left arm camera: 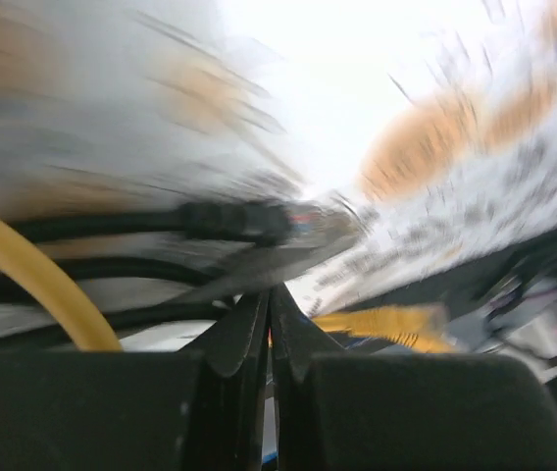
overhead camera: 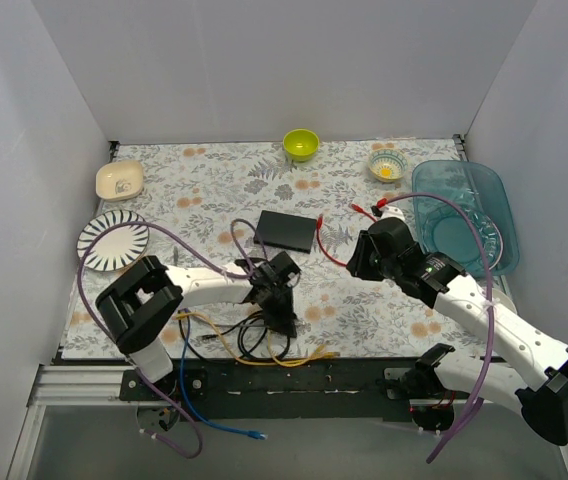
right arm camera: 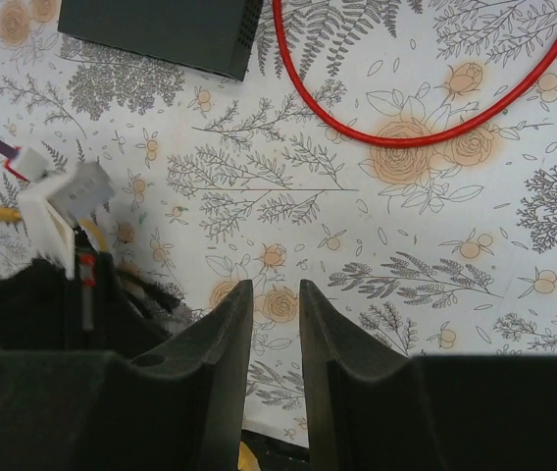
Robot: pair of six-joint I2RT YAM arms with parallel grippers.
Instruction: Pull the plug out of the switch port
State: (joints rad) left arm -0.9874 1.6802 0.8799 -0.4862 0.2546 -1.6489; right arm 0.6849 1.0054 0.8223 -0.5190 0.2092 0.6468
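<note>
The black switch [overhead camera: 286, 230] lies flat mid-table; it also shows in the right wrist view [right arm camera: 161, 29]. A red cable [overhead camera: 330, 250] meets the switch's right edge and loops across the cloth [right arm camera: 406, 137]; its red plug shows near that edge. My right gripper [overhead camera: 357, 262] hovers right of the switch above the cloth, jaws narrowly open and empty [right arm camera: 275, 324]. My left gripper [overhead camera: 284, 318] is down among loose cables near the front edge. Its view is motion-blurred, with the jaws [left arm camera: 269, 324] pressed together. A black cable [left arm camera: 239, 221] and a yellow cable [left arm camera: 53, 294] lie just ahead.
Black, yellow and blue cables [overhead camera: 264, 345] tangle at the front edge. A striped plate [overhead camera: 114, 240] and a beige dish [overhead camera: 120, 180] sit at the left. A green bowl [overhead camera: 301, 144] and a small bowl [overhead camera: 387, 166] are at the back, a blue tray [overhead camera: 464, 215] at the right.
</note>
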